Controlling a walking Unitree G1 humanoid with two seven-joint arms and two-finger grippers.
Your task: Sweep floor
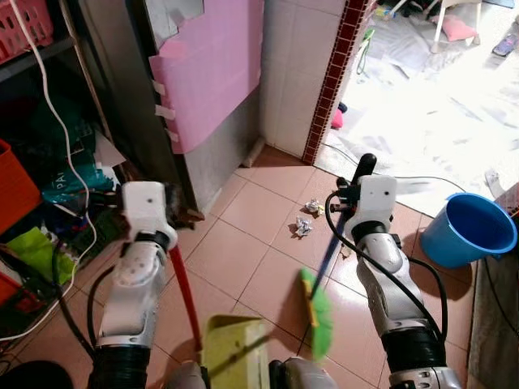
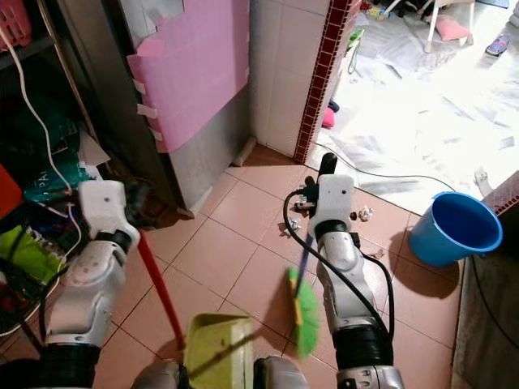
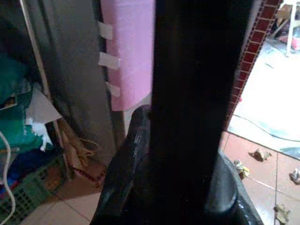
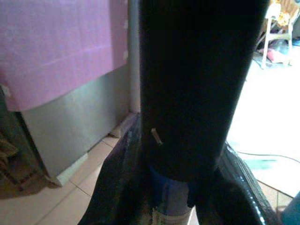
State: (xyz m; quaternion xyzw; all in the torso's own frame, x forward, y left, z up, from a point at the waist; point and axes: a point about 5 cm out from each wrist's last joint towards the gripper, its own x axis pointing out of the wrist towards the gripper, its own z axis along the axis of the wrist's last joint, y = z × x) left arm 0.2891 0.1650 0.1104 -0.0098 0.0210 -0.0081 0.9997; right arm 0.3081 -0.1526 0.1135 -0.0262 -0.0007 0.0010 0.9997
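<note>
The sweeping looks barely begun. Crumpled paper scraps [image 1: 304, 226] lie on the floor [image 1: 243, 251] at about 12 o'clock from the robot, ahead of the broom, and more bits sit farther toward the doorway in the left wrist view; none is in the dustpan [image 1: 231, 348], so gathering and scooping are left, as far as I can judge.

The right end effector [image 1: 354, 194] is clamped around the blue handle of the broom [image 1: 319, 312]; the right wrist view shows the handle between its fingers. The green bristle head hangs low at 5 o'clock from the scraps, tilted, near the floor. The left end effector [image 1: 166, 209] is closed on the red handle [image 1: 186, 296] of the yellow-green dustpan, which sits at 6 o'clock, close to the robot's body.

The floor is glossy terracotta tile with dark grout lines. At 10 o'clock stands a grey cabinet with a pink panel [image 1: 207, 69] taped on; at 9 o'clock, cluttered shelves with baskets and a white cord. A tiled pillar with a red-brick edge [image 1: 334, 77] stands at 12 o'clock, a bright room beyond it. A blue bucket [image 1: 470, 231] stands at 2 o'clock, well apart from the scraps.
</note>
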